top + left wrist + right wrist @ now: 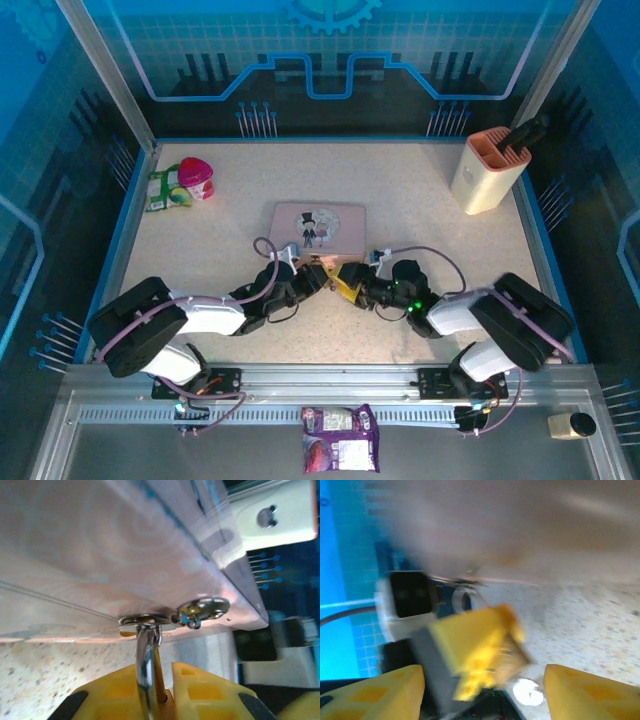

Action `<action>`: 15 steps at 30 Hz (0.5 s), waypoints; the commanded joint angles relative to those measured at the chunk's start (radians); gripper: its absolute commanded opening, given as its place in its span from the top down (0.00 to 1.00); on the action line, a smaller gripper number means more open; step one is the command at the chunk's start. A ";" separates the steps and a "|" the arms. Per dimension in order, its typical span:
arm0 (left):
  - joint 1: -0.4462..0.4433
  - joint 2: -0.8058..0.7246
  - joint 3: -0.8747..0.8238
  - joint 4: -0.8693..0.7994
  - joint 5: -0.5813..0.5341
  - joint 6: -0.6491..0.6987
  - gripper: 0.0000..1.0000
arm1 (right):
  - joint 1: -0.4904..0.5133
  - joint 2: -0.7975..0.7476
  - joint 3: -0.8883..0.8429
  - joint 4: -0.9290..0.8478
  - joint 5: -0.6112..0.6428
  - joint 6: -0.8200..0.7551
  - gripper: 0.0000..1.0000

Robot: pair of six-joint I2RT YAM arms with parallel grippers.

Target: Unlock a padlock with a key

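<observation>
The padlock's brass body (168, 706) sits between the yellow fingers (210, 692) of my left gripper (161, 680), which is shut on it. Its silver shackle (145, 650) runs up to a metal ring (142, 620) and clasp (202, 610) at the edge of the pink tin (318, 225). In the top view my left gripper (318, 278) and right gripper (352, 285) meet just in front of the tin. The right gripper (482, 680) is open, its fingers (385, 695) wide on either side of the blurred padlock (517, 652). A pale shiny round thing (527, 692) lies below it; I cannot tell whether it is the key.
A cream holder (488, 175) with a dark tool stands at the back right. A pink cup (197, 177) and green packet (163, 190) sit at the back left. A purple bag (340, 440) lies on the front rail, and a small jar (572, 425) at the front right.
</observation>
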 commanded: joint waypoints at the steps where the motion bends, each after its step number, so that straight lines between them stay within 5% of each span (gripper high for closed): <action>1: 0.004 -0.044 0.041 -0.017 0.057 0.034 0.99 | -0.027 -0.153 0.030 -0.346 0.037 -0.159 0.28; 5: 0.019 -0.057 0.036 -0.036 0.058 0.030 0.99 | -0.035 -0.397 0.097 -0.840 0.158 -0.378 0.26; 9: 0.026 -0.079 0.035 -0.069 0.056 0.032 0.99 | 0.072 -0.602 0.203 -1.202 0.477 -0.697 0.35; 12: 0.026 -0.096 0.048 -0.130 0.046 0.031 1.00 | 0.215 -0.713 0.176 -1.197 0.699 -0.893 0.35; 15: 0.026 -0.110 0.063 -0.166 0.049 0.042 1.00 | 0.362 -0.764 0.065 -0.992 0.835 -1.085 0.35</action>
